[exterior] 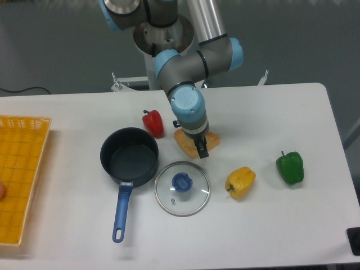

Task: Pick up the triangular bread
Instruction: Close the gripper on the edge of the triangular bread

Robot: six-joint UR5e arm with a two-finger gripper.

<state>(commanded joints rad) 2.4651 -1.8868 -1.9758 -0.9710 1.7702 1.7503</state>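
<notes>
A white surface [270,112] filled most of the frame. I had the end effector [201,149] lowered onto the triangular bread [185,143] at centre, right of the dark pot [130,156], for a grasp; finger spacing I couldn't tell.

The lid [182,188] is showing clear glass with a metal rim; the pot [129,156] is appearing matt dark; the peppers [289,167] are looking glossy, smooth.
</notes>
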